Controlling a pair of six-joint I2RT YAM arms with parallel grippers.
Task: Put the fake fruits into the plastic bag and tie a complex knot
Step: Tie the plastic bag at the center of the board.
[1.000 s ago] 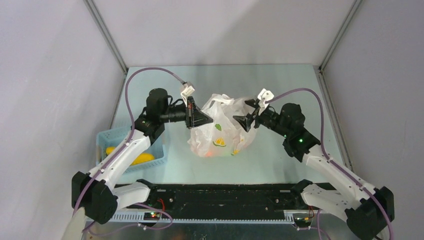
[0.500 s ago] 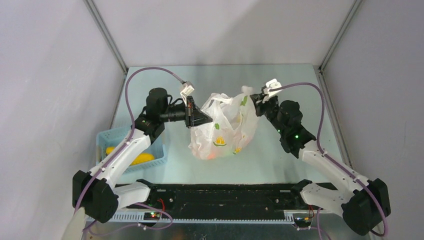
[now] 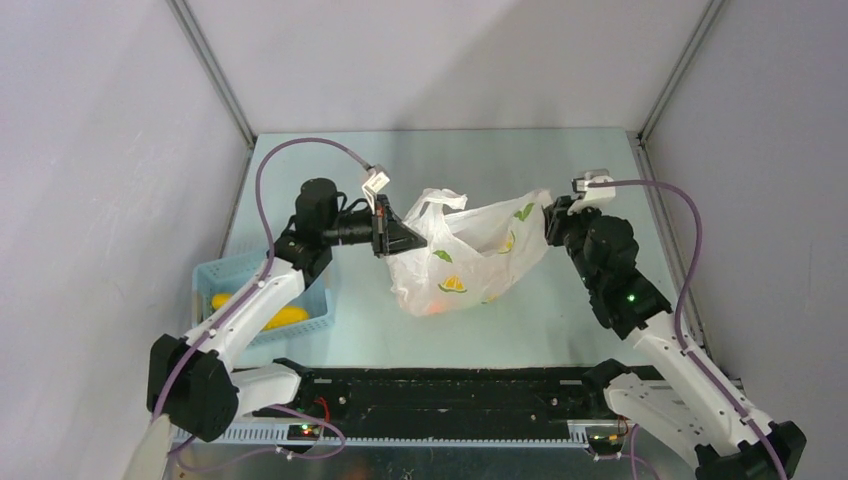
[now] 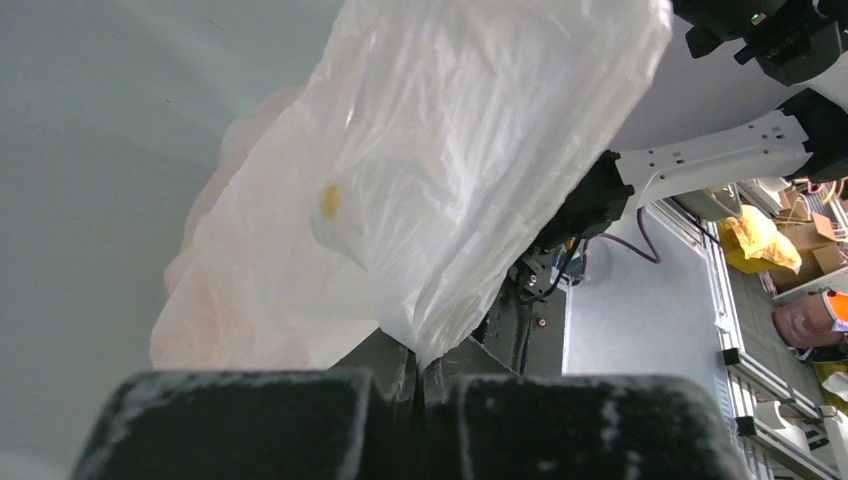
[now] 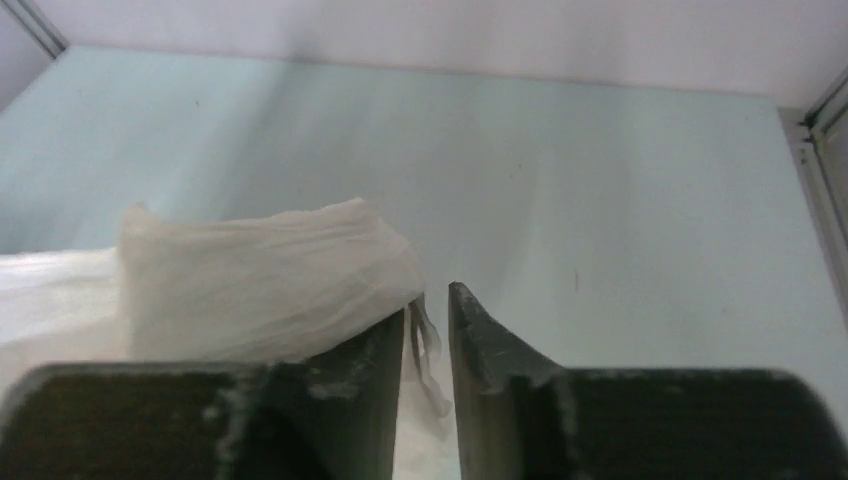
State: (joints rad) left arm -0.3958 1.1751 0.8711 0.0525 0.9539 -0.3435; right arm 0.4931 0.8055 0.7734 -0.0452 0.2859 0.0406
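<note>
You have left pincer (image 4: 420, 372) pinching plastic bag (image 3: 465, 255) | right pincer (image 5: 428, 335) pinching its opposite end | bag stretched between them, fake fruits (image 3: 435, 307) inside

Inside the plastic bag (image 3: 480, 238), fake fruits (image 3: 434, 308) are dim blurs.

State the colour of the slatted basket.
Light blue basket, clearest in the top external view.

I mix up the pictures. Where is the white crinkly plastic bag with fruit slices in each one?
Top view: middle, the white crinkly plastic bag stretched between the left claw and right claw.
Left wrist view: upper middle, narrowing down into the claw.
Right wrist view: lower left, bunched against the claw.
Shared landmark: the pale green table top.
</note>
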